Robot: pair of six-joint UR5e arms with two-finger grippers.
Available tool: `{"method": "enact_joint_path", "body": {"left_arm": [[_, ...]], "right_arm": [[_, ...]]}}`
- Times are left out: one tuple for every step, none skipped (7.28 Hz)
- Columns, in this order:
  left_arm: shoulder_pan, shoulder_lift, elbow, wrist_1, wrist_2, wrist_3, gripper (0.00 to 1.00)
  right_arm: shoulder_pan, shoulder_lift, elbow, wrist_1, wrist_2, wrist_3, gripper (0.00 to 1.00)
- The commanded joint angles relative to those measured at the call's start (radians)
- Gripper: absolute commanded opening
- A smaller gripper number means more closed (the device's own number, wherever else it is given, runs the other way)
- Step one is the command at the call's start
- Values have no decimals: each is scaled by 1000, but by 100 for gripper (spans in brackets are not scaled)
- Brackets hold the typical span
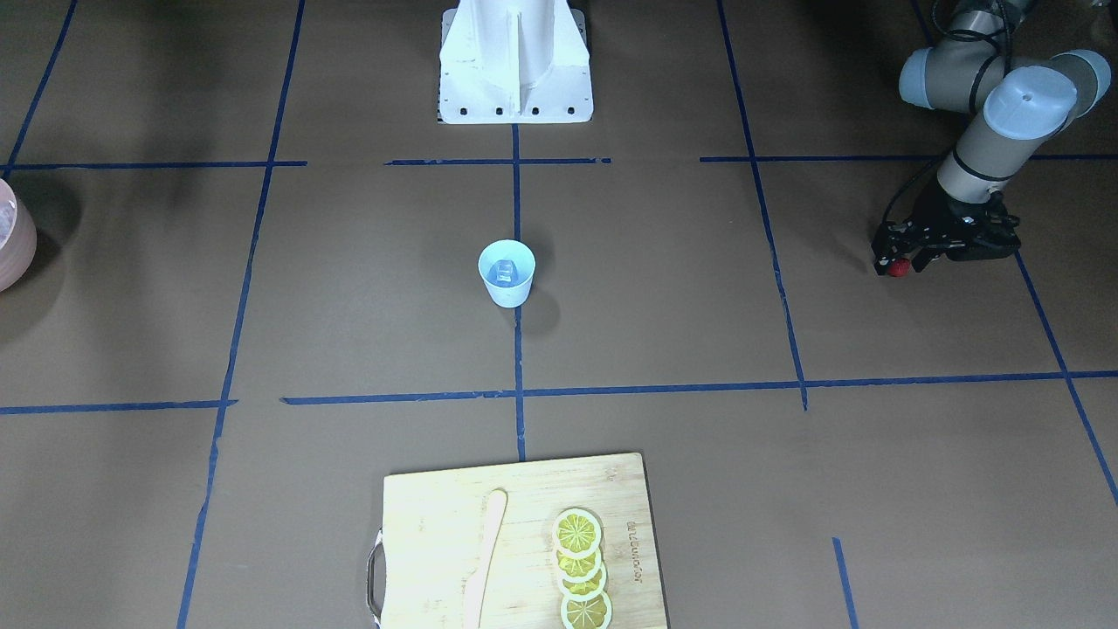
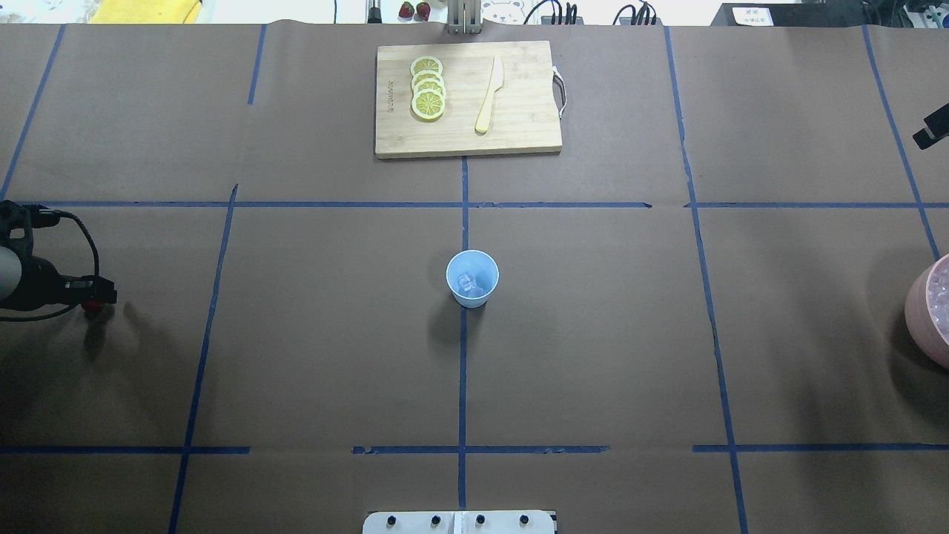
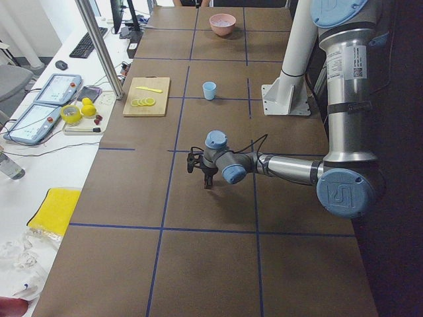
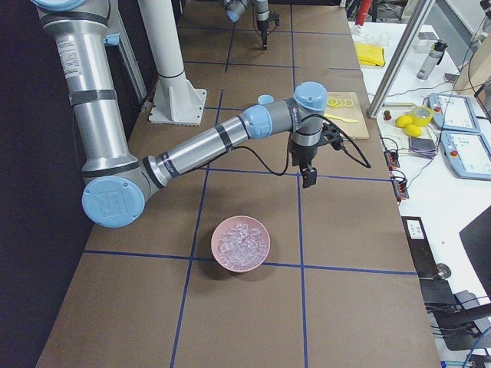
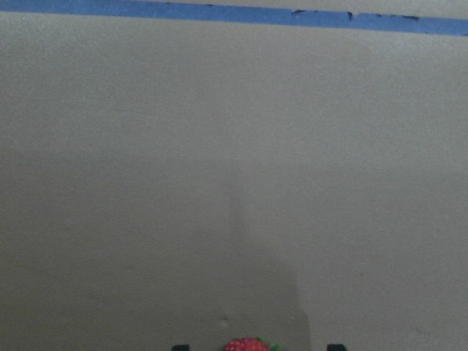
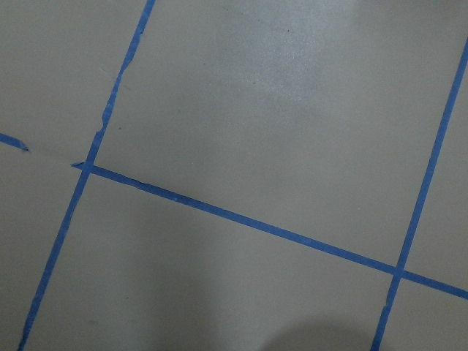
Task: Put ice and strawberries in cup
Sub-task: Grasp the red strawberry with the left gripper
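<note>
The pale blue cup (image 1: 507, 293) stands at the table's middle, with a clear ice cube (image 1: 504, 272) inside; both also show in the overhead view, the cup (image 2: 472, 297) and the ice (image 2: 466, 282). My left gripper (image 1: 893, 260) is far to the cup's side, closing on the small red strawberry (image 1: 895, 268), just above the table. The left wrist view shows the strawberry (image 5: 246, 345) at its bottom edge. My right gripper (image 4: 309, 179) hangs over bare table beyond the pink bowl (image 4: 241, 261). It is open.
The pink bowl of ice cubes (image 2: 919, 315) sits at the table's right edge. A wooden cutting board (image 2: 519, 130) with lemon slices (image 2: 428, 89) and a wooden knife (image 2: 489, 96) lies at the far side. The white robot base (image 1: 515, 61) stands behind the cup.
</note>
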Motion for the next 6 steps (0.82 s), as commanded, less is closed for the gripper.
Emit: {"method": "enact_joint_path", "body": {"left_arm": [[-4,2,-3,0,-4,-4,23],[-6,5,-13,2,-13,-4,6],[-9,3,-29,11,-17,-1,0],[-14,-1,-63,35,-74,-1,0],[-67,-15,-72,58,-117,0,0],[-75,-58,-112,140,-140,-1,0]], "right_arm": [[0,-1,-2,0,0,0,99],[0,-2,-2,0,2,0,99],[11,-19,-2,0,23,-1,99],[35,-28,-15,2,75,-4,99],[49,-31,-24,2,77,-15,99],[63,-34,-40,6,77,-18,99]]}}
